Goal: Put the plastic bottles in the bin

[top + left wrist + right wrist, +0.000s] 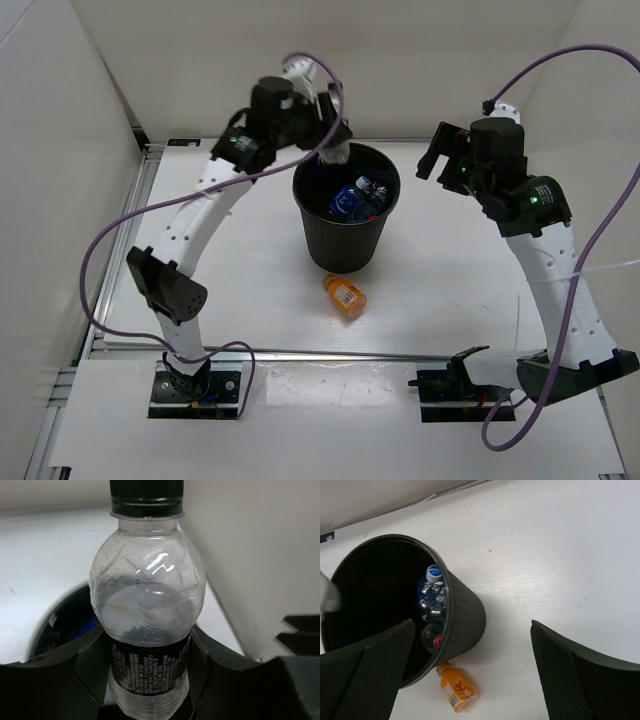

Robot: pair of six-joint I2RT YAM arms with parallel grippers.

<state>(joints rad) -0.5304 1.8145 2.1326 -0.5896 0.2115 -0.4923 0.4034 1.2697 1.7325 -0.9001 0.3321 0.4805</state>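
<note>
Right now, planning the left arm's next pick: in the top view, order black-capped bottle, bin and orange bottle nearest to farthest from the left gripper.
1. black-capped bottle: clamped in the left gripper.
2. bin: right beside it, at the far rim.
3. orange bottle: lying past the bin's near side.

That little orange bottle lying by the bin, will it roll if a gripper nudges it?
Likely yes: the orange bottle lies on its round side, so a sideways nudge should roll it. It looks full, so it is probably firm and weighty for its size.
</note>
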